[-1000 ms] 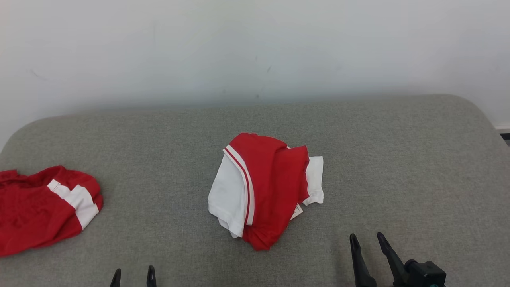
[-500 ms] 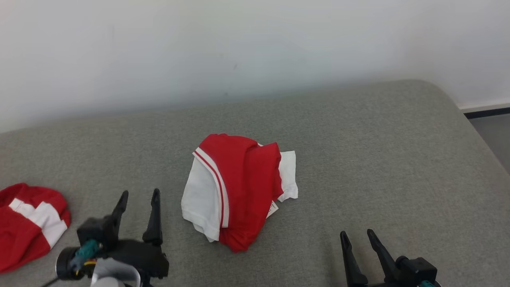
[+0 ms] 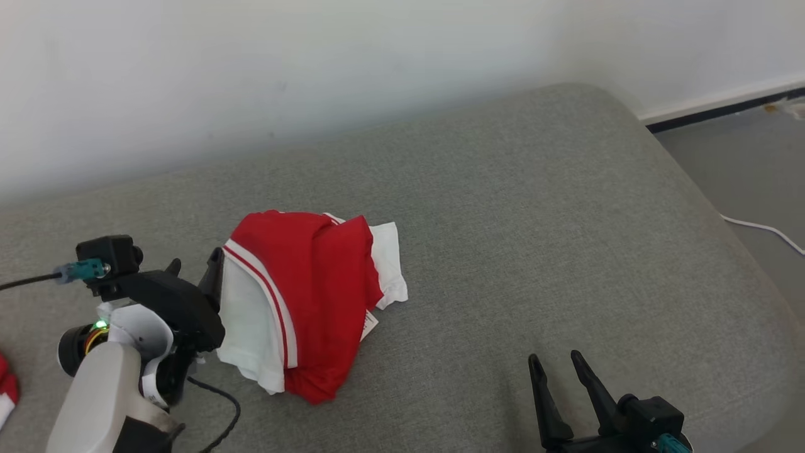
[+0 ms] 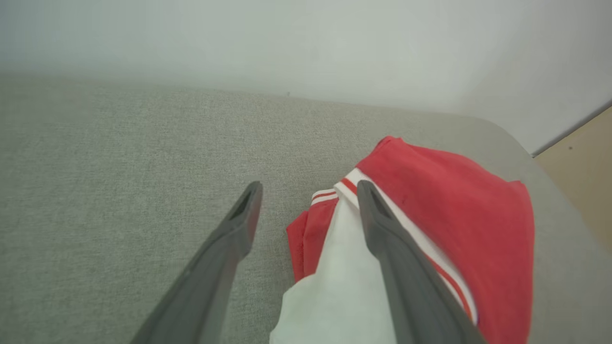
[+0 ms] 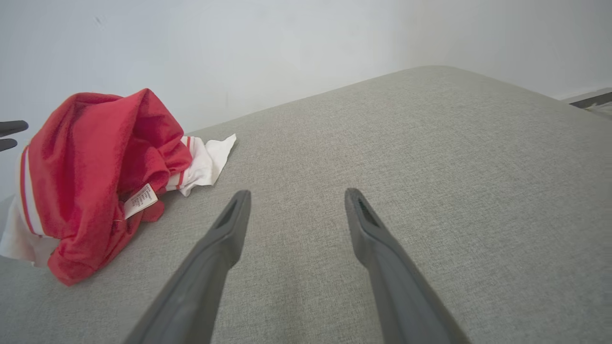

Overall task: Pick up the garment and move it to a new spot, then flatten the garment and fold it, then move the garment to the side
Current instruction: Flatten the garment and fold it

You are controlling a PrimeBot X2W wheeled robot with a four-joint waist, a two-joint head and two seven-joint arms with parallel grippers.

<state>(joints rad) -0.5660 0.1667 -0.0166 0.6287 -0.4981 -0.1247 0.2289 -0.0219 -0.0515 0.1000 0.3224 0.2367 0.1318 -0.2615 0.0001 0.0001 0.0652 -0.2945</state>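
We are starting the pick-up, left end effector and right end effector both spread apart, the left close to the crumpled garment on the cushion, so next we should lower and clamp.

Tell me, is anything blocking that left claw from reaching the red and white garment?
Nothing visible is. The open left gripper sits right at the white edge of the garment, with some cloth showing between its jaws in the left wrist view. Whether it touches the cloth, I cannot tell. Beside them is plain grey cushion.
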